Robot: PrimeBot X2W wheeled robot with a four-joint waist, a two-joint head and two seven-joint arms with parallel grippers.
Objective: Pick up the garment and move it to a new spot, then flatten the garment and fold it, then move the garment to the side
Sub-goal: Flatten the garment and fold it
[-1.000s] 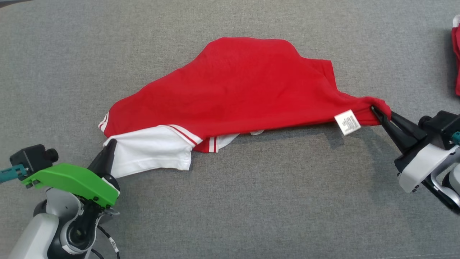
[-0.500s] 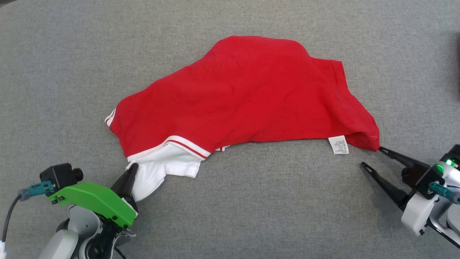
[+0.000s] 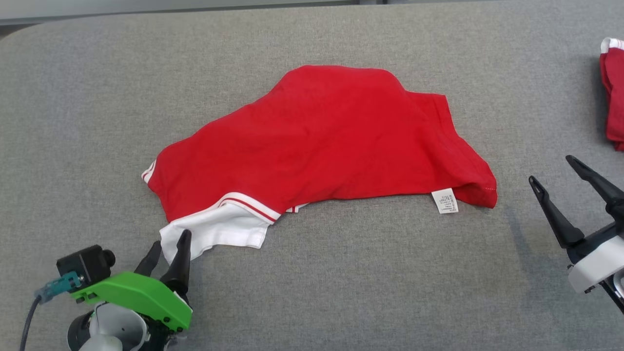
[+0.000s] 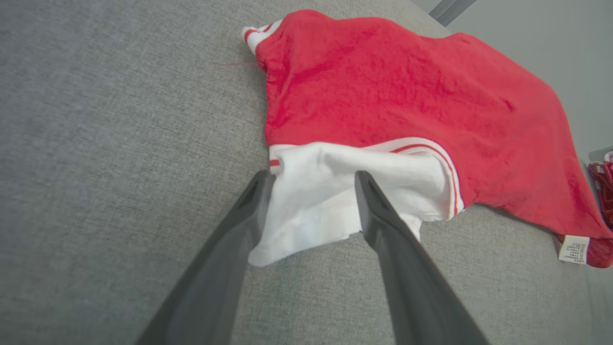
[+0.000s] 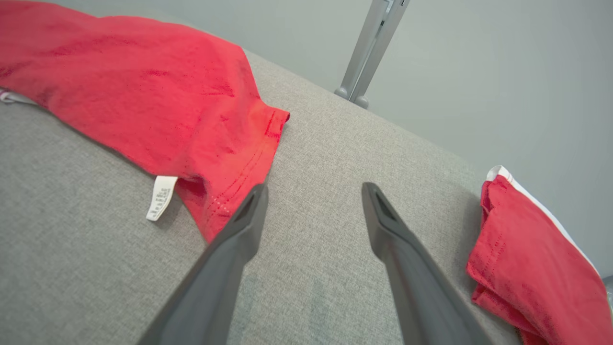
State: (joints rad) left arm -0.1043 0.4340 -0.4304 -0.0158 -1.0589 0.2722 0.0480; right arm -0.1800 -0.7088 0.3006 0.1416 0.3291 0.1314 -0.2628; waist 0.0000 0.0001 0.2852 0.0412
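Head view from above; wrist views low, near, garment (image 3: 321,141) in common

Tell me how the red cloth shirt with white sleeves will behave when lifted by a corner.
Probably floppy: the red cloth shirt lies rumpled, so it should sag and drape. Likely light: the cloth looks thin. Its white sleeve pokes out loosely and may swing free.

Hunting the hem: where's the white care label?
Head view: the white care label lies on the red garment's near edge, right end, beside the hem corner nearest the right gripper.
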